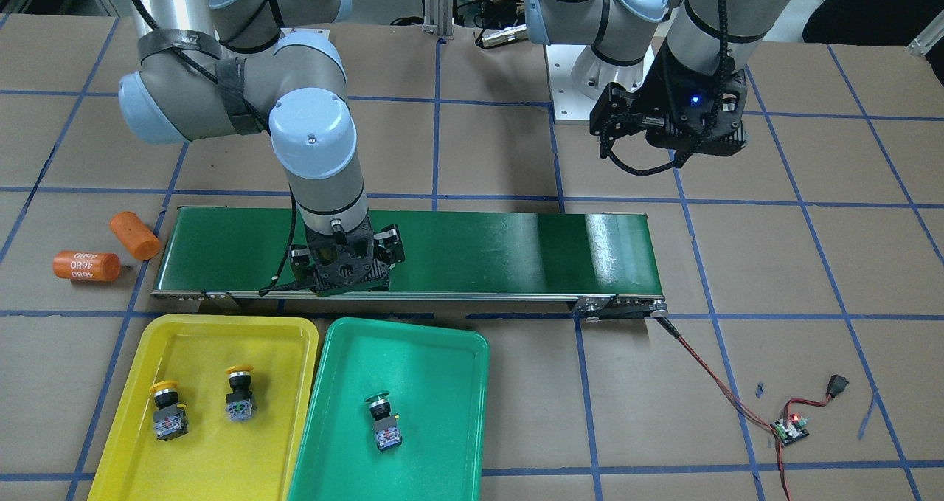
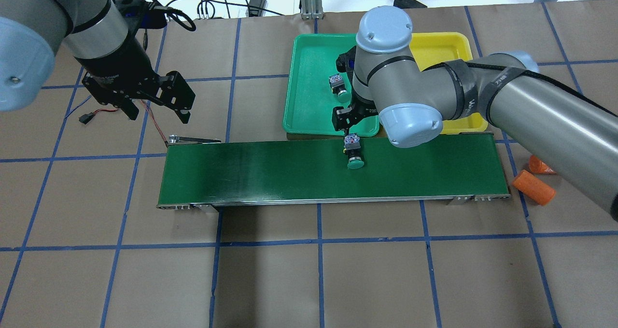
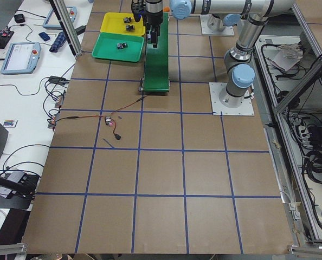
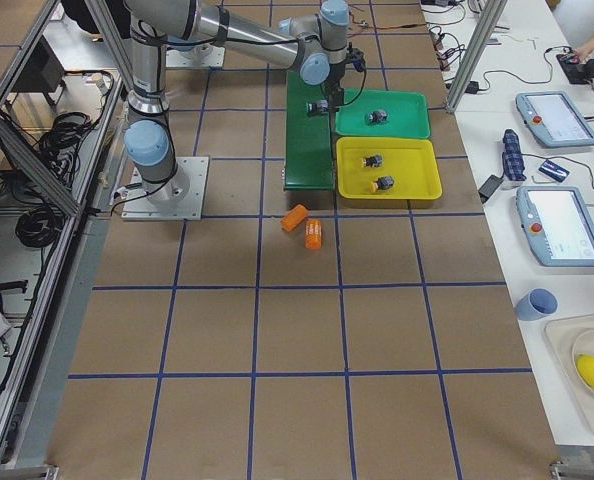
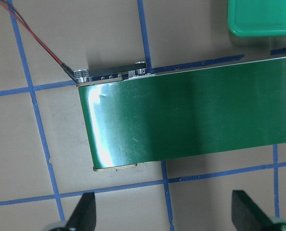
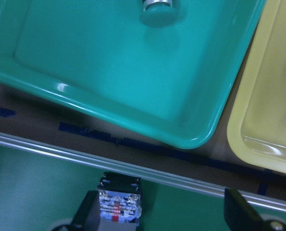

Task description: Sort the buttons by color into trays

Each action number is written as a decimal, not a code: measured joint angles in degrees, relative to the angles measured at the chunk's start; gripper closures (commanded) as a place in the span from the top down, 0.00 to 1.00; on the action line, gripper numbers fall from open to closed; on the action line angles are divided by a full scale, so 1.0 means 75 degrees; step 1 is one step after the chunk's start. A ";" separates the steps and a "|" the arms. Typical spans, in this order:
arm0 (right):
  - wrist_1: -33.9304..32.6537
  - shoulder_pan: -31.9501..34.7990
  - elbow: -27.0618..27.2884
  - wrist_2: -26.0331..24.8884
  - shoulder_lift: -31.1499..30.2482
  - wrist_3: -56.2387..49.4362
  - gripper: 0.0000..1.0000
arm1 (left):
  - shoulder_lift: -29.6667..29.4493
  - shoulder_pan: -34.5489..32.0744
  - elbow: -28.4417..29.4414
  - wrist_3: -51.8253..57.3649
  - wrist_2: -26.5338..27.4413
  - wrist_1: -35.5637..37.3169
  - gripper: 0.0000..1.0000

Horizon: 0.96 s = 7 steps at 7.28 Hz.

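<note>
Now, front view: yellow buttons (image 1: 168,410) in yellow tray (image 1: 214,457), green button (image 1: 383,416) in green tray (image 1: 435,368), colours matched.
Overhead: second green button (image 2: 354,154) on belt (image 2: 241,173); right gripper (image 2: 347,124) bent low over it, we judge for pick.
Right wrist: jaws apart, straddling it.
Left wrist: left gripper (image 5: 164,214) hovers by belt end, jaws apart.

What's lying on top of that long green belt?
One green-capped button lies on the belt, under the open right hand. In the front-facing view, that hand covers the button.
</note>
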 measured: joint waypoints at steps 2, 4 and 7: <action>-0.0234 0.0005 0.0194 0.0062 0.0000 0.0009 0.91 | 0.0026 0.0000 0.0003 0.0078 0.0008 0.0007 1.00; -0.0264 0.0000 0.0249 0.0066 0.0007 0.0010 0.74 | 0.0039 0.0000 0.0001 0.0101 0.0023 0.0004 1.00; -0.0233 -0.0039 0.0461 0.0040 0.0033 -0.0028 0.00 | 0.0040 0.0000 0.0000 0.0117 0.0029 0.0000 1.00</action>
